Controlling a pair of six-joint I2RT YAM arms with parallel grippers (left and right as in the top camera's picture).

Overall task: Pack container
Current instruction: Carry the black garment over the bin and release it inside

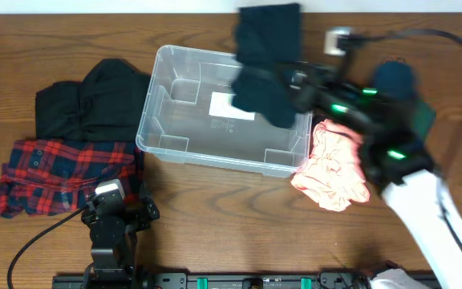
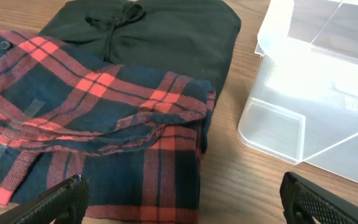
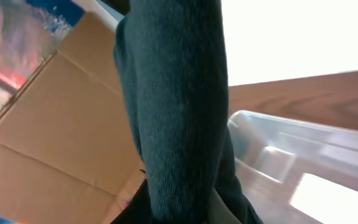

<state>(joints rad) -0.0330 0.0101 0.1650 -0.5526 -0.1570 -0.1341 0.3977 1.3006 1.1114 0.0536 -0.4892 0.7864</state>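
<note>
The clear plastic container (image 1: pixel 167 120) stands in the middle of the table, a white label on its floor; it also shows in the left wrist view (image 2: pixel 303 118) and the right wrist view (image 3: pixel 303 155). My right gripper (image 1: pixel 291 84) is shut on a dark teal knit garment (image 1: pixel 265 56), which hangs over the container's right half and fills the right wrist view (image 3: pixel 179 106). My left gripper (image 2: pixel 182 199) is open and empty, low over the table by a red plaid shirt (image 2: pixel 92 118).
A black garment (image 1: pixel 95 100) lies left of the container, the plaid shirt (image 1: pixel 62 172) in front of it. A pink cloth (image 1: pixel 331 164) lies by the container's right end. A dark green item (image 1: pixel 393 79) sits at the back right.
</note>
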